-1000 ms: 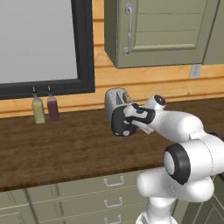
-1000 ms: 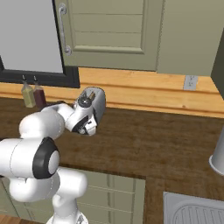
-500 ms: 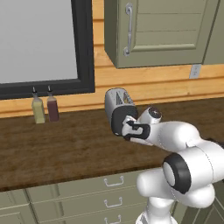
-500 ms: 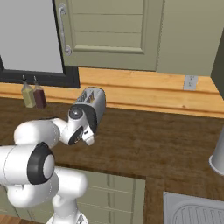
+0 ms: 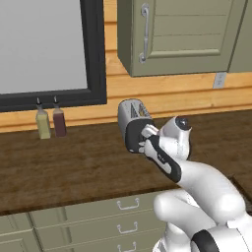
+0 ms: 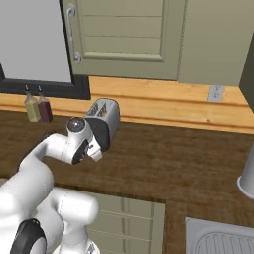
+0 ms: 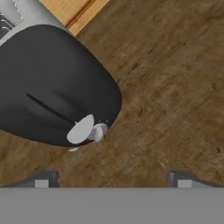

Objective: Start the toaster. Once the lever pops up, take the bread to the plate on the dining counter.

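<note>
The chrome toaster (image 5: 132, 112) stands at the back of the dark wooden worktop (image 5: 74, 172), its black end face (image 7: 48, 83) turned toward me. The pale lever (image 7: 81, 130) sits at the low end of its slot, close to the worktop. My gripper (image 5: 146, 140) hovers just in front of that end face, low down, open and holding nothing. In the hand view its dark fingertips (image 7: 41, 179) stand wide apart below the lever, short of touching it. From the right base view the gripper (image 6: 95, 149) is beside the toaster (image 6: 106, 115). The bread shows in the toaster's top slot; the plate and dining counter are out of view.
Two bottles (image 5: 43, 124) (image 5: 59, 122) stand against the wall left of the toaster. A wall cabinet (image 5: 187, 34) hangs above. A sink (image 6: 221, 238) and a grey vessel (image 6: 246, 178) lie to the far right.
The hand has dropped along the toaster's black end face toward the worktop, and the arm's elbow has sunk with it. The jaws stayed wide open.
</note>
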Controlling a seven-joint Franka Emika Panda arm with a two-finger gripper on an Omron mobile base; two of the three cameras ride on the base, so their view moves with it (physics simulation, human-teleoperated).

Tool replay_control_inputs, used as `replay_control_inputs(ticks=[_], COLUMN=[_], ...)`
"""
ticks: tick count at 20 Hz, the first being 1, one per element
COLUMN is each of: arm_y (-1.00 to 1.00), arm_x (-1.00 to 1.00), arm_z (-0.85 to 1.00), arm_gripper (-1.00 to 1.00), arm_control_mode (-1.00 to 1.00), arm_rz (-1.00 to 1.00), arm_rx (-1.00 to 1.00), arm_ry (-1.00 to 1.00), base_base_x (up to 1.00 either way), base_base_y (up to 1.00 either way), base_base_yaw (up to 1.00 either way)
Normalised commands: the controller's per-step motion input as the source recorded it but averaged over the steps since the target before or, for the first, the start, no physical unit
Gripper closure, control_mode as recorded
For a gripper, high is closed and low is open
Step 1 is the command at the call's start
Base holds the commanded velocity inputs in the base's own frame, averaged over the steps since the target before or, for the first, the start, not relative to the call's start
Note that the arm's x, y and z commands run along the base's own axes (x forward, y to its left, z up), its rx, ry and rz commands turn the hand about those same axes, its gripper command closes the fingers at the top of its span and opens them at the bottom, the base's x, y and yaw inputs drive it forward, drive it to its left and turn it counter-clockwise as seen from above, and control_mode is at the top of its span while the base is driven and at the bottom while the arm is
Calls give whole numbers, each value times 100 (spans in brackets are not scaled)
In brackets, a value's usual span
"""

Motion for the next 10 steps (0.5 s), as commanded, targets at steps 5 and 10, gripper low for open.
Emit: replay_control_inputs(ticks=[5,10], arm_y=[0,-1], arm_x=[0,20], arm_z=[100,100], arm_gripper=[-100,-100], arm_control_mode=[-100,-100], arm_rz=[18,37], arm_rx=[-20,-27], arm_ry=[3,-1], base_base_x=[0,0], base_base_y=[0,0], base_base_yaw=[0,0])
